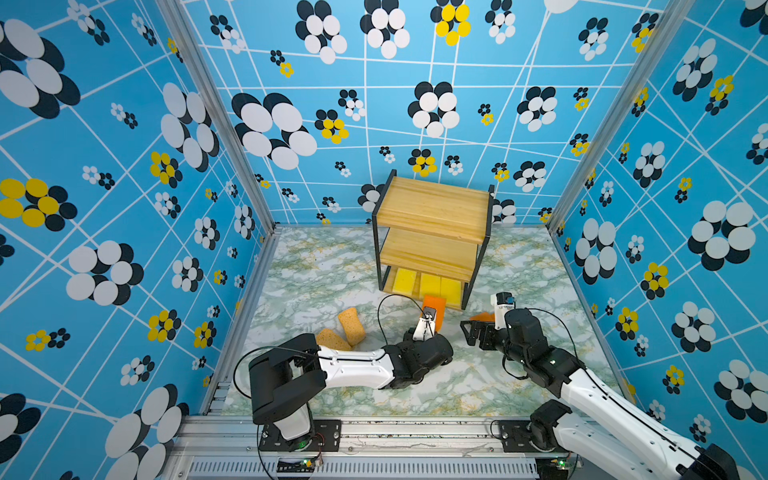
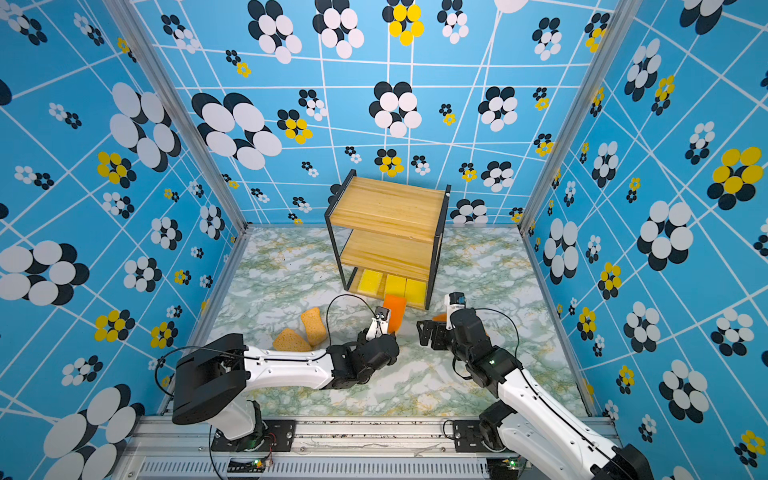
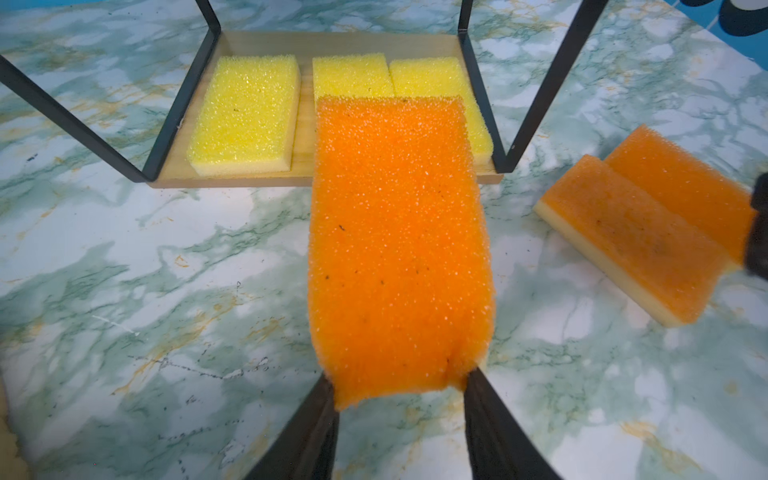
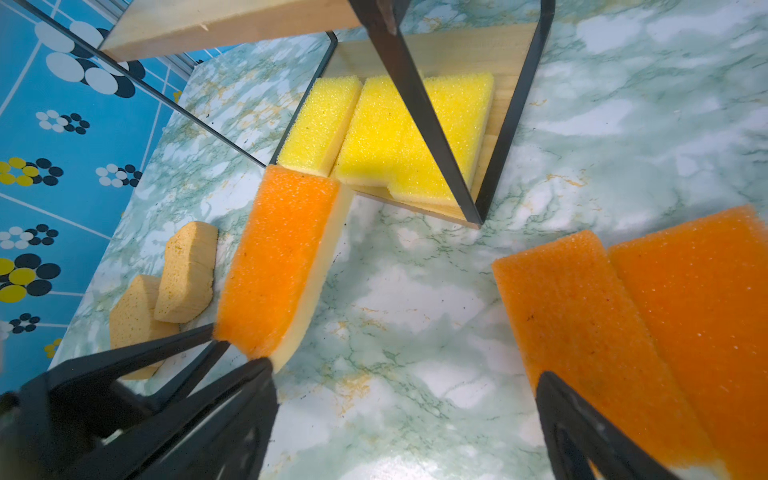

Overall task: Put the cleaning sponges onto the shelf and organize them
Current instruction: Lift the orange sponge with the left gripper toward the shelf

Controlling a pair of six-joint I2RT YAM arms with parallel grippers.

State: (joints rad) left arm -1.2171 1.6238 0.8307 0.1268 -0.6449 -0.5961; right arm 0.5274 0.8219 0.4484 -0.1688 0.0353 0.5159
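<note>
Left fingers (image 3: 307, 436) clamped on near end of orange sponge (image 3: 399, 232), just before shelf (image 3: 266, 41), three yellow sponges (image 3: 351, 70) on bottom tier, right fingers (image 4: 590, 428) wide open.

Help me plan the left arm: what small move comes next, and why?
Probably lower the orange sponge, pinched in the left gripper, to the front of the bottom board and let it go: three yellow sponges already lie on that board.

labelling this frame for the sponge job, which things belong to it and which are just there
Job:
shelf
three yellow sponges on its bottom board
orange sponge in left gripper
two orange sponges, loose
two tan sponges, loose

Just there:
marbled tabletop
flowered walls
</note>
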